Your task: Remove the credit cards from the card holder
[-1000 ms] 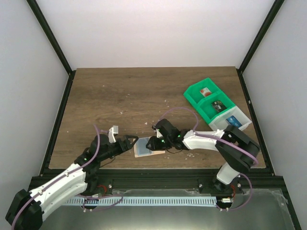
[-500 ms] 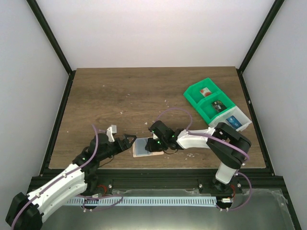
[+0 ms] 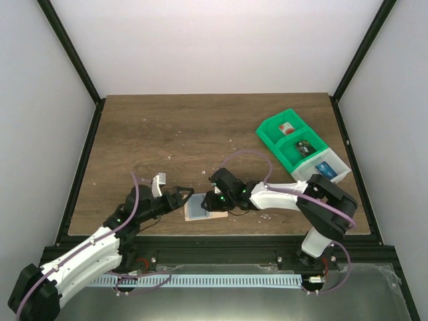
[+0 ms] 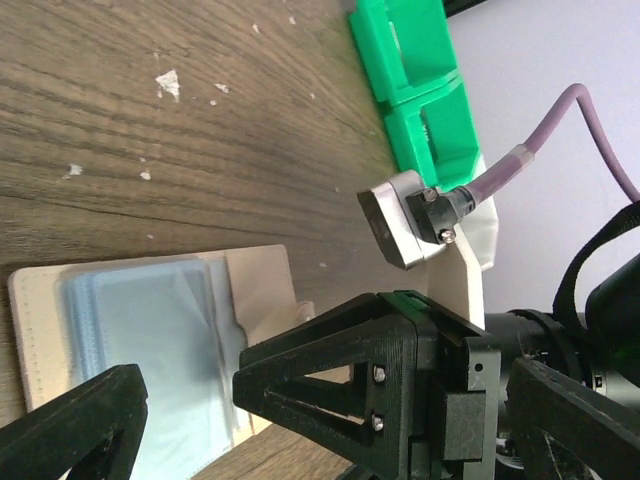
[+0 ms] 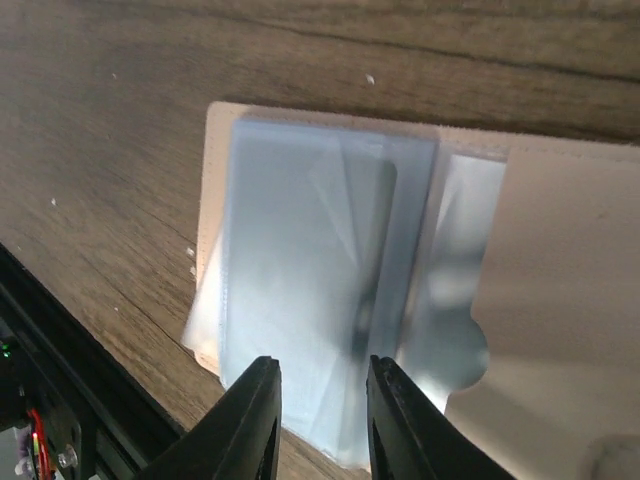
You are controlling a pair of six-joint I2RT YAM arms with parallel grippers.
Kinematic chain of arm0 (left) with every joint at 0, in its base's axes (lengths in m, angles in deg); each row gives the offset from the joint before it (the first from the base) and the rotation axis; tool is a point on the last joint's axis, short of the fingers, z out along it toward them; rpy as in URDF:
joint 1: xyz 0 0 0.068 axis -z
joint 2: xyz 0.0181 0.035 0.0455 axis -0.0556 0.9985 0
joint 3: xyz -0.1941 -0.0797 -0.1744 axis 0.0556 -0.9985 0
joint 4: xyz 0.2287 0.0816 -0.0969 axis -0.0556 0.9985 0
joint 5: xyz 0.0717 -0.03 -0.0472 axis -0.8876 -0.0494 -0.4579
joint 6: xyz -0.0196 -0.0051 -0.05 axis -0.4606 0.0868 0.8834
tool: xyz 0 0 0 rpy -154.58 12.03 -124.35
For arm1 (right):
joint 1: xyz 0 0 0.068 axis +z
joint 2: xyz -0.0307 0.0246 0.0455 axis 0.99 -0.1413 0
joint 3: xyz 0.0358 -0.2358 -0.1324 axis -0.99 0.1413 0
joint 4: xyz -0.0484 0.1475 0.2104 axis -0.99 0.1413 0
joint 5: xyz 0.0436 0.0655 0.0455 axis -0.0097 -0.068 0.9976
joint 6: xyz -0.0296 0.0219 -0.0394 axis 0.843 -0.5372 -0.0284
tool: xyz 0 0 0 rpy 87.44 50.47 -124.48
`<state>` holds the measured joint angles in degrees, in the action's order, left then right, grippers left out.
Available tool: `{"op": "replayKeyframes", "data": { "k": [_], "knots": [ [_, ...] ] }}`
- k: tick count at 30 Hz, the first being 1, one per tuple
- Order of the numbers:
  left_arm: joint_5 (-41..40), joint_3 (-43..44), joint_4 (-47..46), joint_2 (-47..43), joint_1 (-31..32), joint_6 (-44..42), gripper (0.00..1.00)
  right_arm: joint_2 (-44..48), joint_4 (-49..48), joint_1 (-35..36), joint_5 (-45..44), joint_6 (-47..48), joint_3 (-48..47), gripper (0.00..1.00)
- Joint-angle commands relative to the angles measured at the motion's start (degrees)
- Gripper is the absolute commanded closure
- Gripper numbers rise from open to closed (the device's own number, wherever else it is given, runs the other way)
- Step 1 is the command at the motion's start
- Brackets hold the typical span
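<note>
Barely underway: card holder (image 3: 202, 207) flat near the table's (image 3: 167, 134) front edge, credit cards (image 5: 300, 270) tucked inside (none out). Right fingers (image 5: 255, 420) narrow over its pocket, gripping nothing visible; left fingers (image 4: 70, 425) wide alongside. Yet to pull both.

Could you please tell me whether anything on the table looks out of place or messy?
Small pale flecks litter the wooden table, like crumbs or chipped finish. Otherwise nothing stands out; the card holder lies flat.

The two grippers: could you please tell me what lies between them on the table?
The card holder lies there, beside the left gripper and partly under the right gripper, as the top view shows.
</note>
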<state>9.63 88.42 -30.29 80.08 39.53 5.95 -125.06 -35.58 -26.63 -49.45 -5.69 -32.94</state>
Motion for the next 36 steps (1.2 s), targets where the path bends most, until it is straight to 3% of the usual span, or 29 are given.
{"op": "replayKeyframes", "data": {
  "k": [1,9,21,30,36],
  "knots": [
    [2.1,-2.0,-4.4,-1.4,-0.8,2.1,0.0,1.9,2.5,0.6,-3.8,-1.0,-1.2,0.73],
    [3.2,-4.6,-3.9,-4.6,-2.9,4.6,0.0,-0.8,2.9,0.7,-3.0,0.0,-1.8,0.69],
    [4.6,-4.0,-4.7,-2.6,-3.2,4.0,0.0,-3.4,1.1,1.4,-2.0,0.3,-2.6,0.71],
    [5.7,-4.9,-5.9,-2.0,-3.2,4.1,0.0,-5.1,1.8,1.6,-4.2,-0.1,-2.0,0.82],
    [7.5,-5.6,-9.6,0.9,-3.2,3.9,0.0,-4.4,-2.9,1.7,-4.9,-0.9,1.6,0.9]
  ]
}}
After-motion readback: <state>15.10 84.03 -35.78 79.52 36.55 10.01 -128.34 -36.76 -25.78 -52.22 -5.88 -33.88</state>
